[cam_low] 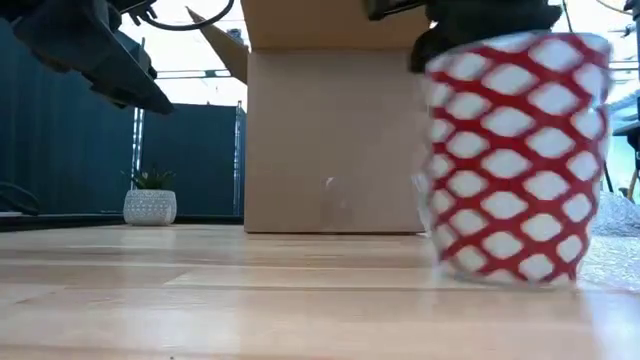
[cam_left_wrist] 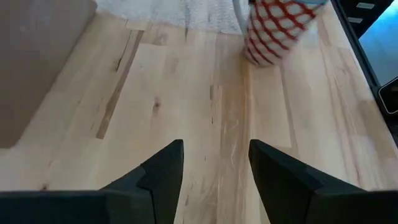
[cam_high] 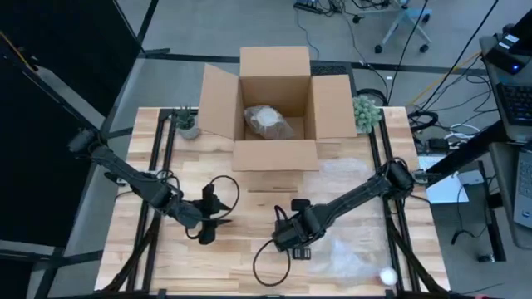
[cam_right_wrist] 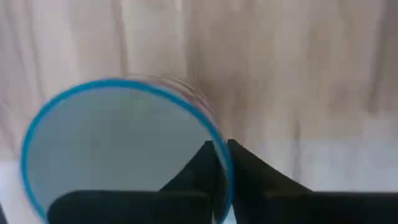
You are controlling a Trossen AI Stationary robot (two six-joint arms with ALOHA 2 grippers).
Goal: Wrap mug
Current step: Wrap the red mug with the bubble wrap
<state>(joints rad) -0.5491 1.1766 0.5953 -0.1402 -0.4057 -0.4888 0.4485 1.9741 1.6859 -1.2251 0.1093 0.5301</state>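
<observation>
The mug (cam_low: 515, 158), white with a red lattice and a blue rim, is held tilted just above the wooden table (cam_low: 200, 300) near its front edge, on the right half. My right gripper (cam_right_wrist: 221, 163) pinches its rim, one finger inside and one outside, nearly closed on the thin wall. Just beside the mug toward the right lies a sheet of bubble wrap (cam_high: 345, 257). My left gripper (cam_left_wrist: 214, 168) hovers above bare wood to the mug's left, fingers moderately apart and holding nothing. Farther back stands an open cardboard box (cam_high: 274, 108) with a wrapped bundle (cam_high: 266, 120) inside, and a small potted plant (cam_low: 150, 200) at the back left.
</observation>
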